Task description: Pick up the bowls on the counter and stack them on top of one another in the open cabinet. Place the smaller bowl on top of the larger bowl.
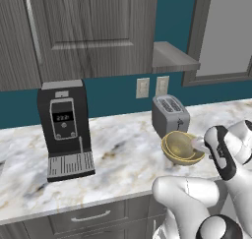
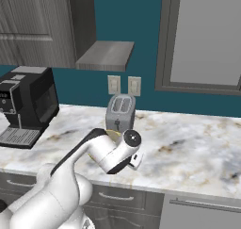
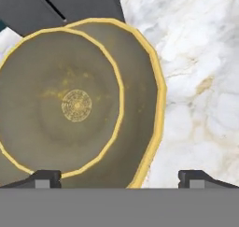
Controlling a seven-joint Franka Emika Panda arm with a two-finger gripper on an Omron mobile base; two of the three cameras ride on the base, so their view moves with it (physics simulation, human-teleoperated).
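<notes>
Two dark fingertips [image 3: 46, 178] stand wide apart at the bottom of the hand view, the gripper [image 3: 122, 178] open and clamped on nothing, hanging right above the bowls. The smaller bowl [image 3: 60, 104] sits inside the larger bowl [image 3: 144, 104], pushed toward the left of the frame, so the wide one's pale rim shows as a crescent on the right. In the left base view the nested pair rests on the marble counter [image 1: 118, 159] at centre right, just in front of a grey toaster [image 1: 170, 115], with the white arm reaching in from the lower right. A black coffee machine [image 1: 65, 130] stands well apart at the left. The open cabinet [image 2: 106, 53] hangs in the upper middle of the right base view, above two wall sockets [image 2: 123, 85] and beside a grey window frame [image 2: 164, 39].
</notes>
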